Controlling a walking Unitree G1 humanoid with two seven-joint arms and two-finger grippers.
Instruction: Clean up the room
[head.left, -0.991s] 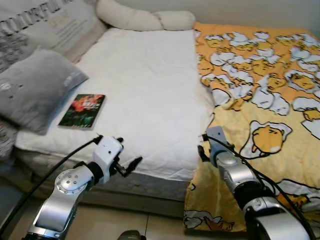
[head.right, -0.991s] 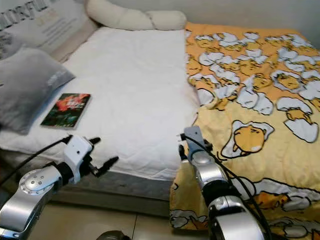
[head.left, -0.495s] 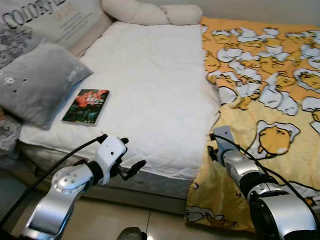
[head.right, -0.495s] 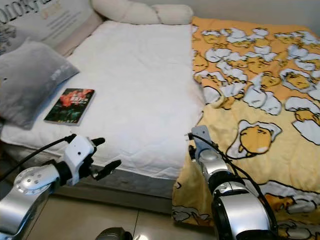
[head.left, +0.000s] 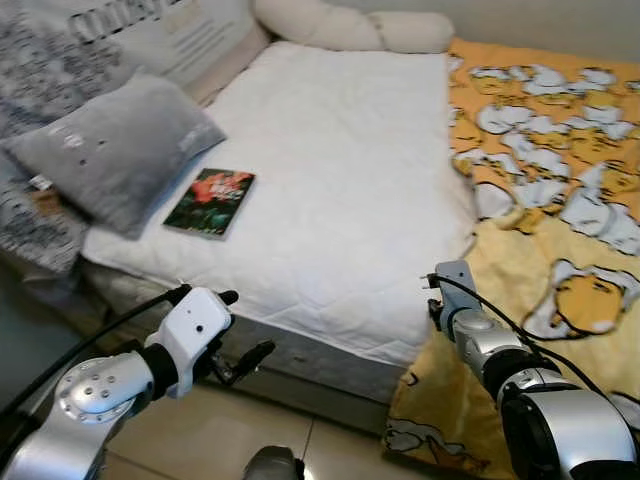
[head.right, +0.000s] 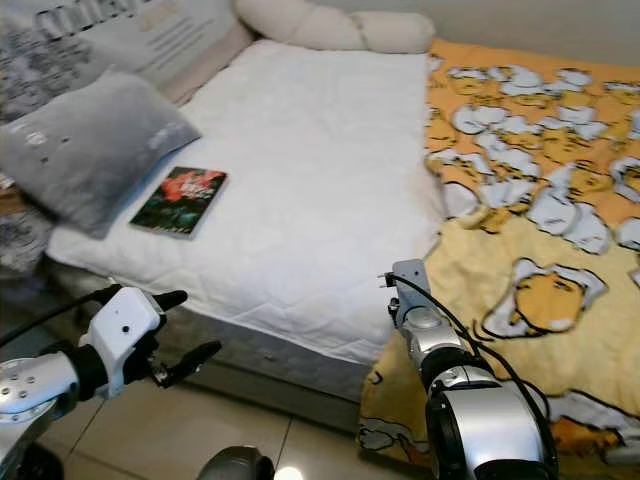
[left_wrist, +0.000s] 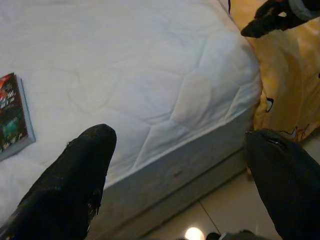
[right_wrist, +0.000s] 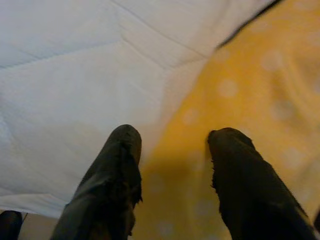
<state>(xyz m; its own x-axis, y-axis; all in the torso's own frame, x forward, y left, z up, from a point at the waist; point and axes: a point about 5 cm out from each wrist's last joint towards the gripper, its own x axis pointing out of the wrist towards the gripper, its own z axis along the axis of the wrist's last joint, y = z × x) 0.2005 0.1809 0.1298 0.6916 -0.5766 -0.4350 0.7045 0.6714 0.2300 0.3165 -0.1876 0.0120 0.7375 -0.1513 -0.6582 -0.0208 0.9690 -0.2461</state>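
Observation:
A white mattress (head.left: 340, 170) carries a dark book with a red flower cover (head.left: 210, 202) near its left front, beside a grey pillow (head.left: 118, 150). A yellow blanket with an egg-character print (head.left: 560, 200) covers the bed's right part and hangs over the front. My left gripper (head.left: 243, 326) is open in front of the bed's side, below and right of the book; in the left wrist view its fingers (left_wrist: 75, 185) frame the mattress corner. My right gripper (right_wrist: 172, 145) is open at the blanket's edge where it meets the mattress, also seen at the bed front (head.left: 438, 290).
A long cream pillow (head.left: 350, 28) lies along the head of the bed. Printed cushions (head.left: 60, 60) are stacked at the far left behind the grey pillow. Shiny tiled floor (head.left: 330, 450) runs along the bed front.
The whole view has swung left, showing more of the cushions. My left gripper has shifted sideways, still before the bed's side. The right gripper stays at the blanket edge.

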